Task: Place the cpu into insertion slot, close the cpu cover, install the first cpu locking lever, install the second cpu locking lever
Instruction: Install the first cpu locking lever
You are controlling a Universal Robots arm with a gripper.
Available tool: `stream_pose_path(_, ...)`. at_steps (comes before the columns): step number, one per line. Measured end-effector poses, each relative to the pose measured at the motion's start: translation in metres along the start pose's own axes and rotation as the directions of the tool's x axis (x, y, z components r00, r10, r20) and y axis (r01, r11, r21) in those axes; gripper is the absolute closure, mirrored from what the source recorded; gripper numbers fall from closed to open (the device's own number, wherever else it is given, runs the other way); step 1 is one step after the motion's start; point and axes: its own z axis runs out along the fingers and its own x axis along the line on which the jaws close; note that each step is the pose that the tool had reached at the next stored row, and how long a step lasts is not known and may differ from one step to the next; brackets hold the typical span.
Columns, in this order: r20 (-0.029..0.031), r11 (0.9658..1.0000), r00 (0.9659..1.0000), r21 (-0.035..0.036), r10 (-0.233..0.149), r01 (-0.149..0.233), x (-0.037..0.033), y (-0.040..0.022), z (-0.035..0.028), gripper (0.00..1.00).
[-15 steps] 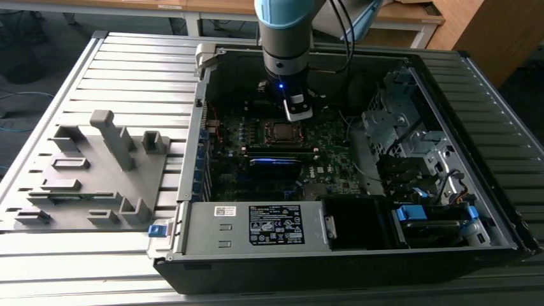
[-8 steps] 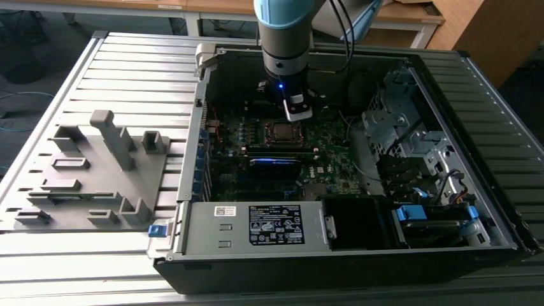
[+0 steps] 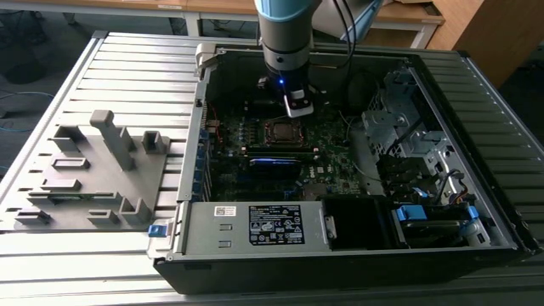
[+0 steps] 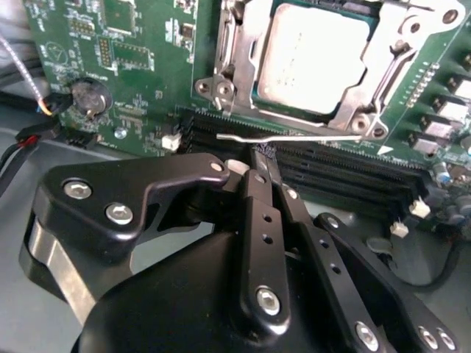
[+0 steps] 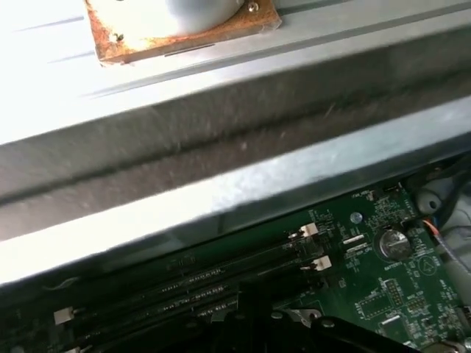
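Robotics lab: open computer case (image 3: 340, 271) on a ribbed metal bench (image 3: 136, 70), wooden desks (image 3: 229, 6) behind

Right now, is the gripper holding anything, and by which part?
No: the gripper, shut, sits at the locking lever, partway along it; no pinch is visible.

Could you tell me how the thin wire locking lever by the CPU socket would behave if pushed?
The locking lever is a thin metal rod, so it probably flexes springily rather than staying rigid. Its smooth, shiny surface looks slippery; the gripper beside it might slide off. It appears anchored near the cpu cover, so it would likely swing, not lift free.
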Motion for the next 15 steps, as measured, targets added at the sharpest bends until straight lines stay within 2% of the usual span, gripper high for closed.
stream_pose_path(9,-0.0001,1.0,1.0,0.0001,0.0,0.0,-0.0008,0.0036,-0.0115,0.89)
stream_pose_path(15,-0.0001,1.0,1.0,0.0002,0.0,0.0,-0.0009,0.004,-0.0128,0.89)
